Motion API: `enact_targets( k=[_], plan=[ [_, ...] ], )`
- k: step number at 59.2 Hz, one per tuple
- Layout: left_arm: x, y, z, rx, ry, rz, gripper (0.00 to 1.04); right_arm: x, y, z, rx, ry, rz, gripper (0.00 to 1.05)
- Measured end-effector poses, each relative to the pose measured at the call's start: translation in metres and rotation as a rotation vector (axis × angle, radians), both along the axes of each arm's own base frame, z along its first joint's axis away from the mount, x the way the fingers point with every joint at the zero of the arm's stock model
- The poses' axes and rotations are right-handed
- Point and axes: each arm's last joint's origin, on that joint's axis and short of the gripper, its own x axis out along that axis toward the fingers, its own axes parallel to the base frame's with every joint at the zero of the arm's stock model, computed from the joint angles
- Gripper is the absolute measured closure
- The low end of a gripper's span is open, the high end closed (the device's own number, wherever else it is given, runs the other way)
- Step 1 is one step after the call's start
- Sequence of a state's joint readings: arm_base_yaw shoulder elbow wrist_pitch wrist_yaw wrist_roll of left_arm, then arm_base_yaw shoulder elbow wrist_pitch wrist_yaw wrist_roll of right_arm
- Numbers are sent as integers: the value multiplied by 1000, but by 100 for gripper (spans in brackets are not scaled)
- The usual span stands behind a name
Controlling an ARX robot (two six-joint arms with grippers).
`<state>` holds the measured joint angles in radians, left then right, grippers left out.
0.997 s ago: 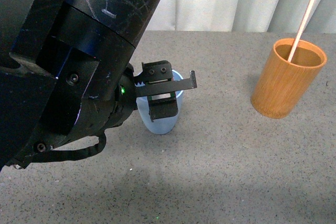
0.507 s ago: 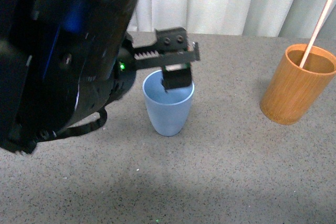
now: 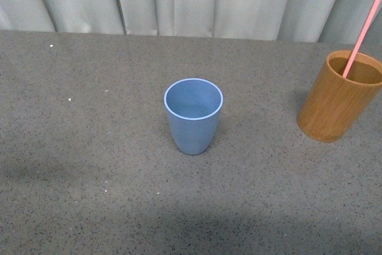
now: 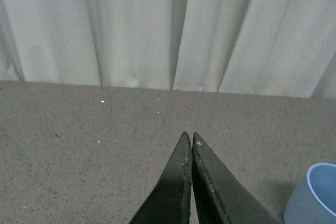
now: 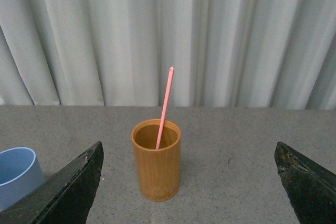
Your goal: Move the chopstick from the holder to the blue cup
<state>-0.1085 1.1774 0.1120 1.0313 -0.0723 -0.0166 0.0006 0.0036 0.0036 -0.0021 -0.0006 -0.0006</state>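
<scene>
Left arm is gone from front view; blue cup (image 3: 192, 123) stands uncovered.
Chopstick (image 3: 362, 31) leans up-right in the holder (image 3: 334, 108); left gripper (image 4: 190, 139) pressed together, right gripper (image 5: 188, 147) spread.

The left gripper (image 4: 190, 136) and its arm, which filled the left half of the front view and hung at the blue cup (image 3: 193, 116), are gone from that view. The cup's whole rim and inside, and the desk (image 3: 77, 147) to its left, now show uncovered. The gripper now appears only in the left wrist view, off to one side of the cup over bare desk, and the chopstick (image 3: 362, 33) in the holder (image 3: 334, 103) reads pinker than before.
</scene>
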Motion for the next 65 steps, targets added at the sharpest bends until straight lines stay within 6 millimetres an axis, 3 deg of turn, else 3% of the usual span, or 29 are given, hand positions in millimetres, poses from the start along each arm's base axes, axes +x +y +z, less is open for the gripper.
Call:
enact_targets(
  k=[6,23,54,62,65],
  plan=[
    [-22,17,0,3,8,42,101,0,0,0,0,0,0,10],
    [-85,18,9,6,-22,34,101,0,0,0,0,0,-2,10],
    [-89,18,11,5,-51,34,101,0,0,0,0,0,-2,10],
    [-89,18,11,6,-51,34,79,1,0,0,8,-8,-42,10],
    [-89,18,11,6,-50,33,70,5,1,8,59,-85,-252,10]
  ],
)
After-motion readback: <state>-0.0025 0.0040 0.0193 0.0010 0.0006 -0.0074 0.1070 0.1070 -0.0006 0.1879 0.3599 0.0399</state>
